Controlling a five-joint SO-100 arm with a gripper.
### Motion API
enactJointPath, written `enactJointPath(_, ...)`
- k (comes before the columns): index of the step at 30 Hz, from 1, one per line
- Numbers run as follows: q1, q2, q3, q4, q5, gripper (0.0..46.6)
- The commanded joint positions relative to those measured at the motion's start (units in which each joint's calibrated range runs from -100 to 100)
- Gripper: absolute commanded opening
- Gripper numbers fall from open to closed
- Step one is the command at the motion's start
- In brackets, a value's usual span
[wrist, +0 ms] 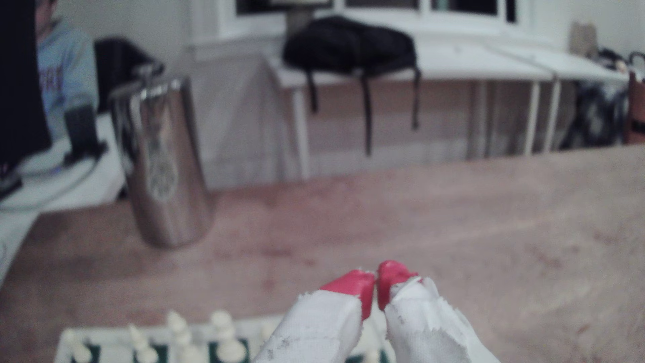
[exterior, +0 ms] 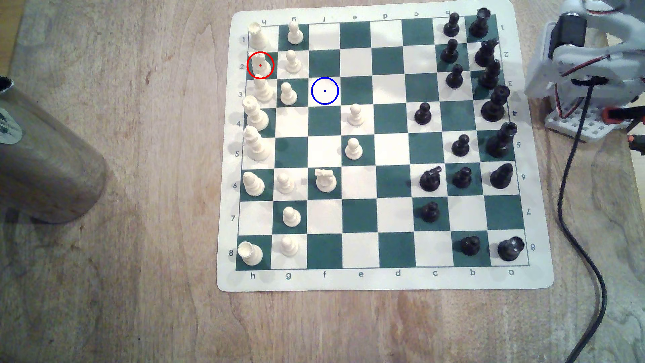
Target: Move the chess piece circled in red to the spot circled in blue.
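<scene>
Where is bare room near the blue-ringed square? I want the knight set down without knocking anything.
The blue-ringed square is bare, with bare squares above, below and toward the exterior view's right. On its left a cream pawn adjoins, and the ringed knight sits crowded among cream pieces.

**Colours and patterns on the table**

The chessboard (exterior: 384, 146) is a chequer of dark green and cream-white squares with a cream border and grey letters and numbers. The knight (exterior: 260, 64) is cream-white under a thin red ring with a red dot; the marked square (exterior: 325, 91) is cream-white under a blue ring with a blue dot. The opposing pieces (exterior: 460, 145) are black. The tabletop (exterior: 139, 244) is pale wood, grained. The gripper (wrist: 376, 279) has red tips above white wrapping. The tumbler (wrist: 164, 167) is shiny silver-grey.
</scene>
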Motion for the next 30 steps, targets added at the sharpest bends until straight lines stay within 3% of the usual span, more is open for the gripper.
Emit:
enactJointPath(1,-1.88,10.80,-11.64,7.46,3.91,3.8)
enactJointPath(9,-1.10,31.68,-19.08,1.97,4.10,6.6)
enactJointPath(16,-3.37,45.94,-32.13,3.77,-0.29,6.5)
enactJointPath(30,-4.94,71.41,-56.88,8.77,-4.93,8.0)
